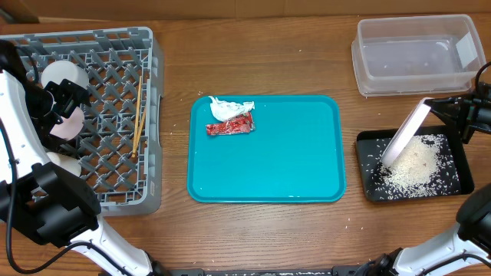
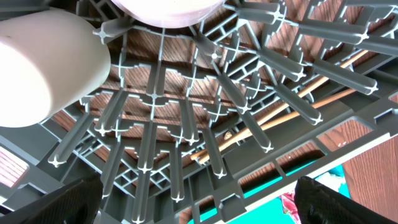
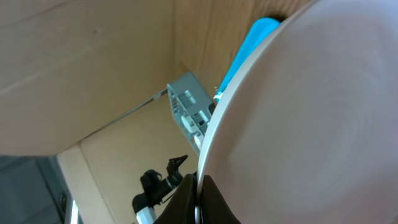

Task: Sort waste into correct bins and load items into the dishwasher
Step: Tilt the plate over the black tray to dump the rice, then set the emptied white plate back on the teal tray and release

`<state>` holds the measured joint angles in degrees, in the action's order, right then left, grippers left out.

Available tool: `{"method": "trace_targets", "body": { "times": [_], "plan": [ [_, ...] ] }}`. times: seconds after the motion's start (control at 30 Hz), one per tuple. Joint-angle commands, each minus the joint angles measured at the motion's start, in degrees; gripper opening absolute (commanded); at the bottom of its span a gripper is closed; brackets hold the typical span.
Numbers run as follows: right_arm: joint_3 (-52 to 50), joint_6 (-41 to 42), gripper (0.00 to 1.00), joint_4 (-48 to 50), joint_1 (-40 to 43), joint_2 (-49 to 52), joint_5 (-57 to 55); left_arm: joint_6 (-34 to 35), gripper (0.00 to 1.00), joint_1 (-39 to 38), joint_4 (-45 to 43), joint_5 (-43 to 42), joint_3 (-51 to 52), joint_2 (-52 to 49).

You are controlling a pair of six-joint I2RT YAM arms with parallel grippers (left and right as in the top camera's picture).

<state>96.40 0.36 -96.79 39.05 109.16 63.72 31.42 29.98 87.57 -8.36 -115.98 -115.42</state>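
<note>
**Right gripper (image 1: 449, 107) tips plate over black tray**

Right gripper is pressed shut on the plate's (image 1: 406, 132) rim, holding it steeply tilted over the black tray (image 1: 367, 184) — so that, we judge, the rice (image 1: 418, 165) slides off; a pile lies beneath. Left gripper (image 2: 198, 206) hangs spread wide and empty over the rack (image 1: 156, 138), where bowls (image 1: 64, 75) and chopsticks (image 1: 139, 130) already sit. On the teal tray (image 1: 268, 169) the napkin (image 1: 230, 108) and wrapper (image 1: 230, 127) wait, touching. We make out nothing in the clear tub (image 1: 414, 86) — likely their bin.
</note>
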Motion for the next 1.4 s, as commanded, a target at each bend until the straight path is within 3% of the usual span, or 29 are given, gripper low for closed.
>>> {"method": "trace_targets", "body": {
  "times": [0.0,0.13,0.23,0.37,0.47,0.57,0.67,0.77,1.03,1.13,1.3,1.37],
  "plan": [
    [0.2,-2.84,0.04,0.02,0.13,-0.94,4.28,0.52,1.0,-0.37,-0.04,-0.2,-0.9,0.02],
    [0.2,6.67,0.04,0.83,0.13,-0.76,-3.13,0.52,1.0,-0.37,-0.04,-0.2,-0.9,0.02],
    [0.2,-5.25,0.04,0.79,0.13,-1.03,4.04,0.52,1.0,-0.37,-0.04,-0.2,-0.9,0.02],
    [0.2,-1.79,0.04,1.07,0.15,-0.94,0.07,0.52,1.0,-0.37,-0.07,-0.2,-0.9,0.02],
    [0.2,5.92,0.04,1.75,0.31,-0.9,-2.38,0.52,1.0,-0.37,-0.07,-0.2,-0.9,0.02],
    [0.2,-9.18,0.04,0.7,0.07,-1.16,7.06,0.52,1.0,-0.37,-0.04,-0.2,-0.9,0.02],
    [0.17,-0.7,0.04,-0.33,0.02,-1.03,2.32,0.52,1.0,-0.37,-0.07,-0.2,-0.9,0.02],
    [0.2,-6.25,0.04,-0.33,-2.38,-4.39,8.87,0.52,1.0,-0.37,-0.04,-0.2,-0.9,0.02],
    [1.73,-4.83,0.04,1.16,-14.97,-12.7,8.41,0.52,1.0,-0.37,-0.04,-0.2,-0.9,0.02],
    [1.73,-1.4,0.04,4.17,-22.77,-15.52,0.17,0.52,1.0,-0.37,-0.04,-0.2,-0.9,0.02],
    [1.7,16.02,0.04,10.64,-39.85,-17.27,-35.5,0.52,1.0,-0.37,-0.04,-0.2,-0.9,0.02],
    [1.46,20.24,0.04,11.19,-46.07,-16.85,-45.03,0.52,1.0,-0.37,-0.04,-0.2,-0.9,0.02]
  ]
}}
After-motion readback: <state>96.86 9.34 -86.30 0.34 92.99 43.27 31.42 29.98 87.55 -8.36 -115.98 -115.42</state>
